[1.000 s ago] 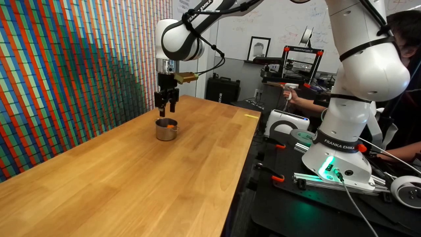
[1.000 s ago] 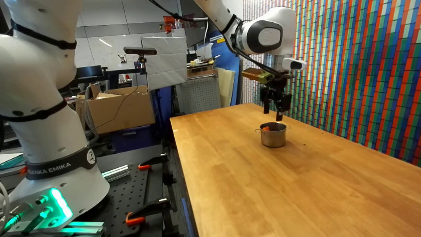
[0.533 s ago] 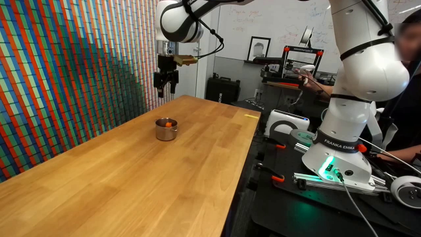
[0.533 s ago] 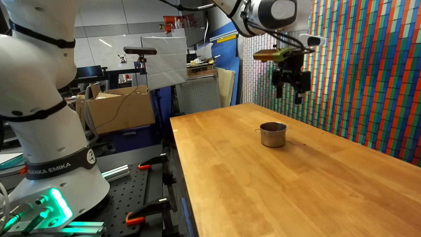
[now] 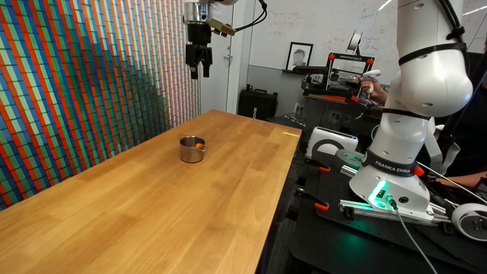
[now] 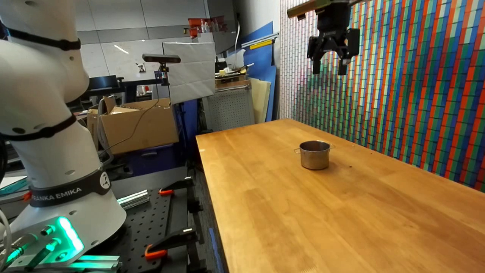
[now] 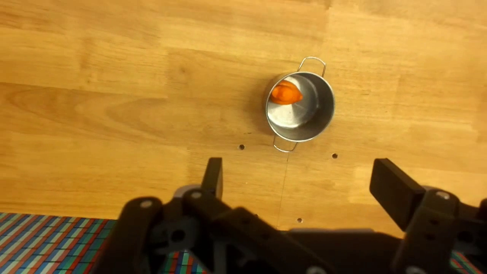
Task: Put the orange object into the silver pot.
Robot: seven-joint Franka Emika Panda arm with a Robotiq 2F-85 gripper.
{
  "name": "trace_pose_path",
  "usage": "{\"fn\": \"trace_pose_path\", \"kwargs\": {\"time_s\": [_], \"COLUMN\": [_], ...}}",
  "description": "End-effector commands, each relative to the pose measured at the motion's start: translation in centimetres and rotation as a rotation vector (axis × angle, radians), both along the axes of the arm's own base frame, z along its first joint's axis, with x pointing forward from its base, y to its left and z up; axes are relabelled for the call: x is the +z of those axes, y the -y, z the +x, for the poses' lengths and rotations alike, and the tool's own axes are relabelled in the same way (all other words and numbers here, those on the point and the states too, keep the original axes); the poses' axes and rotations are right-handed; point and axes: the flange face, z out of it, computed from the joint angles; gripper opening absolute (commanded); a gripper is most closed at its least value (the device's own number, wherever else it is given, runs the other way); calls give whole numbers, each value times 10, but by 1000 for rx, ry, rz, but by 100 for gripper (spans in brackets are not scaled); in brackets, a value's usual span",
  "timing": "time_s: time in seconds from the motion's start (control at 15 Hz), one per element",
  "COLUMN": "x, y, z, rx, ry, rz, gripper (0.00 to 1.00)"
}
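The orange object (image 7: 286, 93) is in the pot (image 6: 315, 160). A wall (image 5: 95, 95) of red, green, blue and pale stripes runs along 1 long side of the surface (image 5: 182, 213), which is brown wood. The arm (image 6: 34, 87), white with black bands, stands off the opposite side, and a green light (image 6: 71, 233) glows on its base in both exterior views. In an exterior view a cardboard box (image 6: 140, 127) shows behind the arm; in an exterior view a black case (image 5: 258, 103) stands past the surface's far end.

The hand (image 6: 329, 72) hangs well above the surface, pointing down and apart from the pot. Its 2 fingers (image 7: 214, 177) are spread wide.

The pot, of grey metal, stands upright on the surface, with 2 wire handles (image 7: 312, 57) on opposite sides. A yellow strip (image 5: 290, 134) lies near the surface's edge.

The orange object sits low in the pot, on the left in the wrist view; whether it touches the pot's side I cannot tell. It is rounded, with 1 end drawn to a point. Smallest are dark spots (image 7: 241, 147) on the surface, 2 of them with a handle between.
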Motion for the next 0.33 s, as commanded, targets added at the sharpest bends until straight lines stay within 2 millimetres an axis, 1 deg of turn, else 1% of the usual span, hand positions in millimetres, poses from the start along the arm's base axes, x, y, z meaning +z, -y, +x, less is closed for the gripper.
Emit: {"fn": "trace_pose_path", "kwargs": {"time_s": [0.0,0.13,0.27], "x": [11,26,29], "y": [2,4,5], "z": [-4,-9,-10], "rx": [6,12,15], "ry": [-7,-7,-9], "rz": [-1,-1,-1], "gripper": [100,100,100]}}
